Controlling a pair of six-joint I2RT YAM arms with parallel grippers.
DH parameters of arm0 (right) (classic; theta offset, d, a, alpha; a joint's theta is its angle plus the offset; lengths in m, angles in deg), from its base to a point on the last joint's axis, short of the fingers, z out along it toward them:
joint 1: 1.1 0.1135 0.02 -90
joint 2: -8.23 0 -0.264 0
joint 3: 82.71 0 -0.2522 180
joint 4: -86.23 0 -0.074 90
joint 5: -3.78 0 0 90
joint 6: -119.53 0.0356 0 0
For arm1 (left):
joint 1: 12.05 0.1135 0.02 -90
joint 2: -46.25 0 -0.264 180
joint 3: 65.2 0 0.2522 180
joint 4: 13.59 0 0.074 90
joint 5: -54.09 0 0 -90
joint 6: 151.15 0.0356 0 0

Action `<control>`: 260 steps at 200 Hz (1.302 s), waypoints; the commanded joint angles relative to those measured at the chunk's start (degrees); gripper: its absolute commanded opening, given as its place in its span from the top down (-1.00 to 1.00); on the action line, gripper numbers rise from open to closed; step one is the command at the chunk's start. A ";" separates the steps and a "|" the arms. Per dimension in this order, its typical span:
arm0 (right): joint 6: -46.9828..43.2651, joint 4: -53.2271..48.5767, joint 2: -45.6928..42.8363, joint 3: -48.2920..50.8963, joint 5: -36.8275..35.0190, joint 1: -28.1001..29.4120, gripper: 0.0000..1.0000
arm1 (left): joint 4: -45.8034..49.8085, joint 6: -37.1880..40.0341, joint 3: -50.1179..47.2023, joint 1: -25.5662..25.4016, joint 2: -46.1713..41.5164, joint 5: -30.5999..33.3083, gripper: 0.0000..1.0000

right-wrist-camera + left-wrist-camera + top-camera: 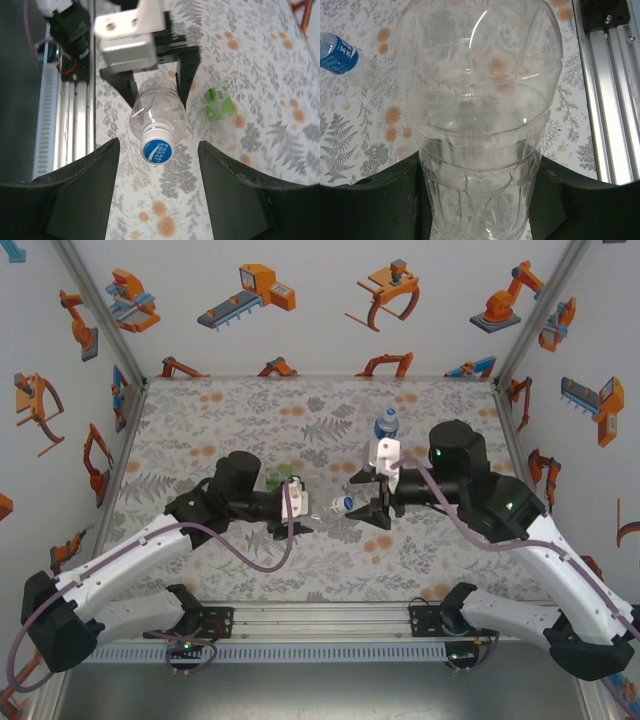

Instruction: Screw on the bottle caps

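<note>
Mid-tabletop, left gripper (308, 506) clamps the unlabelled bottle (480, 100) sideways, its cap (156, 150) on and facing the right gripper (366, 500). Right gripper's fingers are spread either side of the cap, not touching. Blue-labelled bottle (386, 425) stands nearer the far edge.

Light glints off a clear, glossy ribbed plastic bottle (480, 125) with a smooth white-and-blue plastic cap (156, 148). The right gripper (157, 145) has matt black, faintly scuffed plastic fingers (85, 195); a brushed silver metal rail (612, 100) borders the matt floral-printed table (350, 150).
</note>
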 commanded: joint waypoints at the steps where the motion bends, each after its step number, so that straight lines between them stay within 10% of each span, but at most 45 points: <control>1: -14.20 -2.25 -1.59 0.55 6.46 0.19 -0.18 | 1.93 -0.72 2.14 0.06 -1.66 -3.16 1.00; 260: -13.32 0.80 1.63 2.64 2.85 1.96 0.19 | 1.77 -1.67 2.40 0.02 -1.27 -4.05 1.00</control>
